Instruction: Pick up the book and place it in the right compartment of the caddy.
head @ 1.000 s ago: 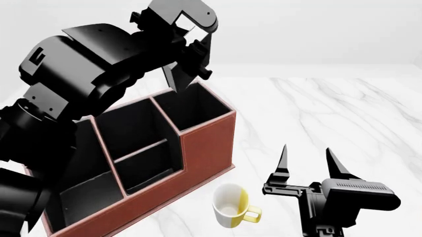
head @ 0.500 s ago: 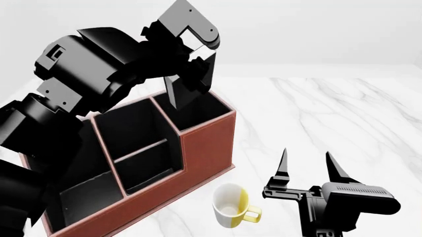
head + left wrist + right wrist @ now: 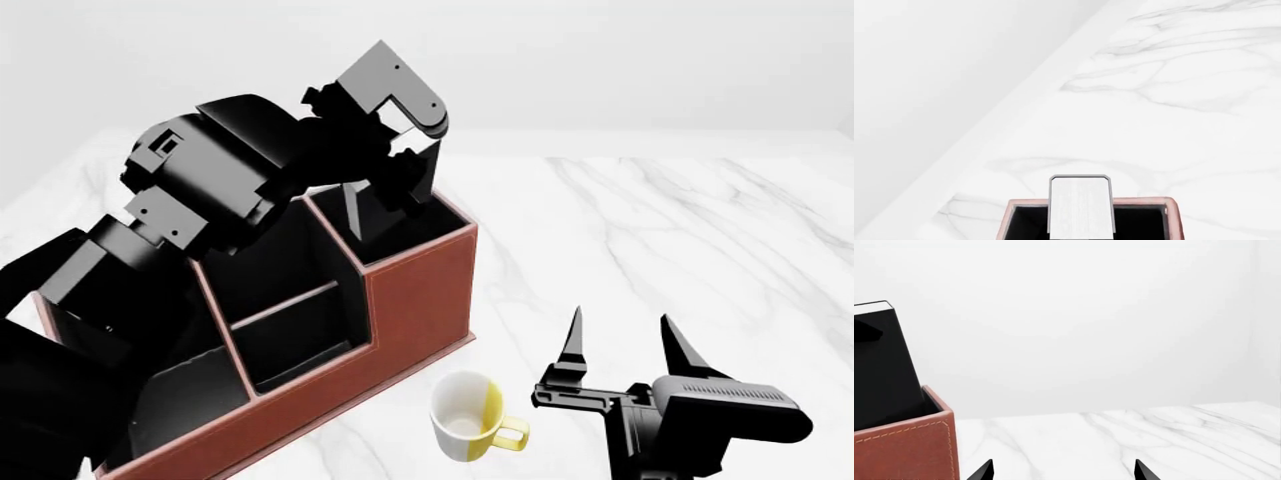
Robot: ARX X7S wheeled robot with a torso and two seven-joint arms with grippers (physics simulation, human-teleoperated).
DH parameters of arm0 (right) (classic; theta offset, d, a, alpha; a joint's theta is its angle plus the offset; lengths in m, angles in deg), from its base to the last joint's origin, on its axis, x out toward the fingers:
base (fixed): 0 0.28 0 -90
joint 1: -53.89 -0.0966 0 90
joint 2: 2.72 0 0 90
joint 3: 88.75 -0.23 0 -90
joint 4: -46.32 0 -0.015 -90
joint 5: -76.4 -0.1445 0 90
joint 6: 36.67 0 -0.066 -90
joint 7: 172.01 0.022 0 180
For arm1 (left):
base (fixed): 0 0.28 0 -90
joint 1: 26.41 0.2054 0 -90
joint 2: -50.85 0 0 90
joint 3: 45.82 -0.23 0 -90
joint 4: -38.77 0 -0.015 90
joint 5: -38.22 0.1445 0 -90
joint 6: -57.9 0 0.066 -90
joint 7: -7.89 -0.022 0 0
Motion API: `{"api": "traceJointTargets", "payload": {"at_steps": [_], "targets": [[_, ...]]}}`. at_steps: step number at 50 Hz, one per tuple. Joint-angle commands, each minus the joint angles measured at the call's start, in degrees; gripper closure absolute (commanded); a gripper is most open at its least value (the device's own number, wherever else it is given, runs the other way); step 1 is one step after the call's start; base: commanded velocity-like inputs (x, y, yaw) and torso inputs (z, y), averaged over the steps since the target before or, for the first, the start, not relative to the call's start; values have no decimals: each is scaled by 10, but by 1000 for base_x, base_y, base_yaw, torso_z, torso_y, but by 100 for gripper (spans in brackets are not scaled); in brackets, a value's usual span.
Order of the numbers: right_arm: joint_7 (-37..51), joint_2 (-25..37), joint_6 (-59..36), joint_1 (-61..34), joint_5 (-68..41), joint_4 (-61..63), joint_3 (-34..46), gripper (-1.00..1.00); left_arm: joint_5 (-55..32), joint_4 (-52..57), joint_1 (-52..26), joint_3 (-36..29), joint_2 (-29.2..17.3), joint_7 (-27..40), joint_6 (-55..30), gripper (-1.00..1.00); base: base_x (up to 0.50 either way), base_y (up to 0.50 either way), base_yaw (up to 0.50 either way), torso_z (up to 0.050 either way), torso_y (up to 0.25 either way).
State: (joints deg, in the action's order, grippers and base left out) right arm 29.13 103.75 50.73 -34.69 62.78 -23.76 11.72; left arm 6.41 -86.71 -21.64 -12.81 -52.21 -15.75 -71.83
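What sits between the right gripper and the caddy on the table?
In the head view, only a yellow mug stands between the right gripper and the caddy, close to the caddy's front wall; the rest is bare marble.

Whole robot was matte black, all blocky faceted housings. The left arm (image 3: 227, 190) was a chunky stack of angular shells. The right gripper (image 3: 625, 345) had two thin pointed jaws on a boxy ribbed body.

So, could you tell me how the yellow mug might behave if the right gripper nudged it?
The mug looks rigid, probably ceramic. It sits tilted on the marble table, so a nudge may roll it; its handle should limit that.
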Motion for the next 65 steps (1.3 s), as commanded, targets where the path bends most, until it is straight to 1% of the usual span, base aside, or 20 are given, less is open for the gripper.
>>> {"api": "traceJointTargets", "payload": {"at_steps": [1,11,19,20,25,28,29,32,37,39,40,41,42,43,46,51,54,56,62,65], "targets": [[-9,-8,-8,3,7,2,-9,-100,22,-26,8,10,18,-24,28,100,0,0,0,0,0],[-7,-6,-7,2,5,1,-8,-100,48,-120,26,0,50,-28,102,100,0,0,0,0,2],[-6,-6,-2,2,4,-5,-7,-100,76,-258,31,7,98,2,218,100,0,0,0,0,1],[-6,-6,-2,2,4,-6,-7,-100,82,-278,28,4,105,8,229,-100,0,0,0,0,0],[-5,-5,1,3,3,-7,-7,-100,85,-287,24,3,103,12,237,-100,0,0,0,0,0],[-4,-5,3,4,3,-9,-6,-100,68,-217,35,19,73,38,217,-100,0,0,0,0,0],[-3,-5,4,4,4,-8,-7,-100,37,-172,45,54,53,62,209,-100,0,0,0,0,0],[3,-5,2,1,5,-8,-10,-100,17,-91,78,77,16,104,196,-100,0,0,0,0,0],[14,-3,-2,-1,10,5,-16,-100,-61,178,179,165,-80,263,156,-100,0,0,0,0,0],[17,-3,10,-1,15,10,-19,-100,-55,251,226,209,-97,363,188,-100,0,0,0,0,0],[25,-1,9,-4,24,19,-23,-100,-82,329,273,248,-119,421,195,-100,0,0,0,0,0],[25,-1,9,-4,24,19,-23,-100,-83,333,275,248,-121,422,194,-100,0,0,0,0,0],[25,4,13,-6,23,32,-28,-100,-103,411,323,277,-145,468,203,-100,0,0,0,0,0],[30,7,9,-7,28,42,-31,-100,-132,450,348,298,-157,481,206,-100,0,0,0,0,0],[43,19,-5,-10,37,86,-46,-100,-134,582,442,341,-201,539,254,-100,0,0,0,0,0],[54,33,12,2,57,143,-63,-100,-104,698,603,415,-219,599,374,-100,0,0,0,0,0],[64,38,34,15,88,168,-68,-100,-22,726,693,448,-202,616,464,-100,0,0,0,0,0],[69,41,47,24,103,182,-70,-100,-12,738,753,457,-197,619,499,-100,0,0,0,0,0],[82,48,85,61,128,235,-88,-100,44,767,840,479,-178,616,587,-100,0,0,0,0,0],[85,49,104,77,139,252,-90,-100,41,783,850,474,-184,613,585,-100,0,0,0,0,0]]}}
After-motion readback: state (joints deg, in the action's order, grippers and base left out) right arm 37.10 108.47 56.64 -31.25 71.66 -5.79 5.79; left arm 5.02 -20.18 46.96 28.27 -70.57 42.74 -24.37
